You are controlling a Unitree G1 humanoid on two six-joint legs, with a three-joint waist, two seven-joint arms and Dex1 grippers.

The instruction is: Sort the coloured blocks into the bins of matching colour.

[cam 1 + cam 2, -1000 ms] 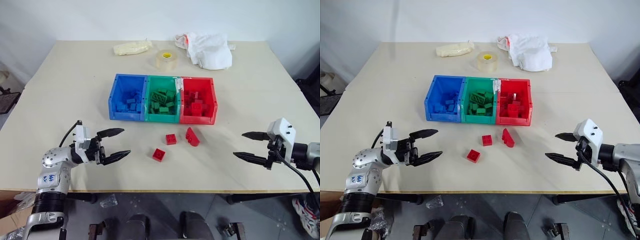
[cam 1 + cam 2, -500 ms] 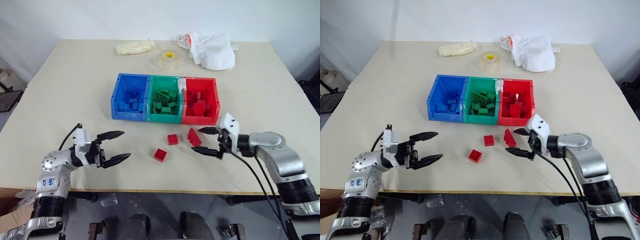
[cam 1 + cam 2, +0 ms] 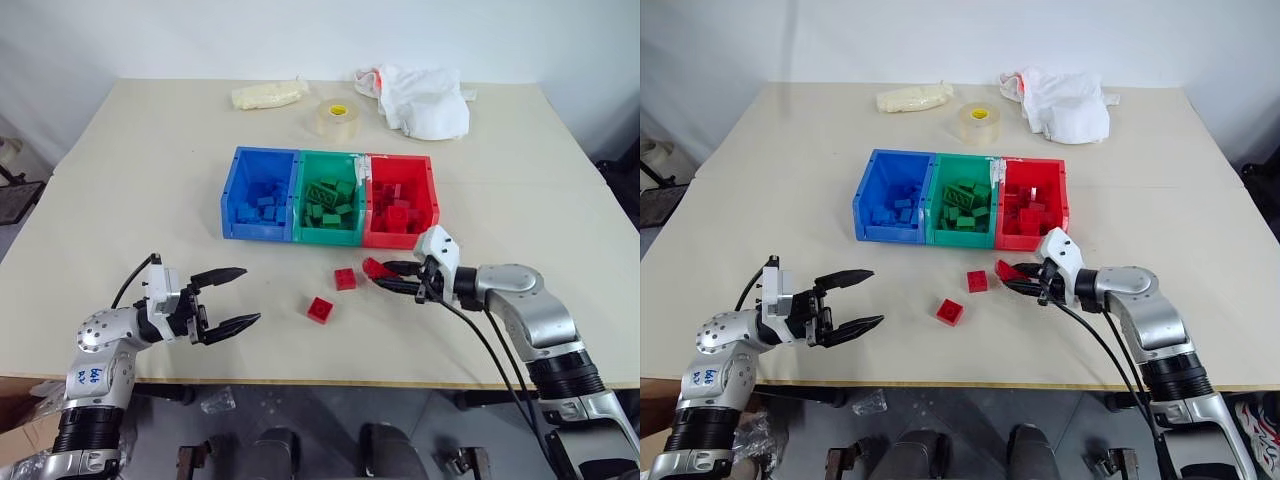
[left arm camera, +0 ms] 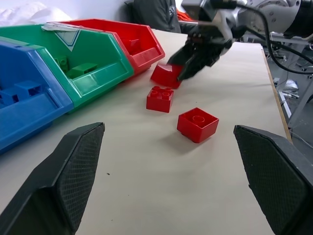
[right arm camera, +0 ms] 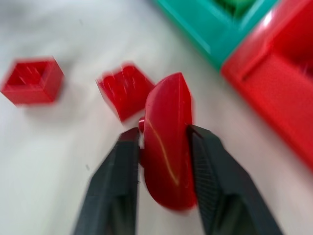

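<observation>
The red wedge block (image 3: pixel 374 267) sits just in front of the red bin (image 3: pixel 433 200), and my right gripper (image 3: pixel 386 276) is shut on it. The right wrist view shows the wedge (image 5: pixel 168 142) pinched between both fingers (image 5: pixel 122 166). Two square red blocks (image 3: pixel 343 279) (image 3: pixel 320 309) lie on the table to the left of it. My left gripper (image 3: pixel 247 295) hovers open at the near left, with nothing between its fingers. The blue bin (image 3: pixel 229 195), green bin (image 3: pixel 325 236) and red bin stand in a row, each with bricks of its own colour inside.
At the back of the table are a tape roll (image 3: pixel 334 118), a white cloth (image 3: pixel 420 98) and a pale crumpled bag (image 3: pixel 265 94). The table's front edge runs just below both grippers.
My right arm swung in from the right side to the red wedge and shut on it. The left gripper stayed open in about the same place.
</observation>
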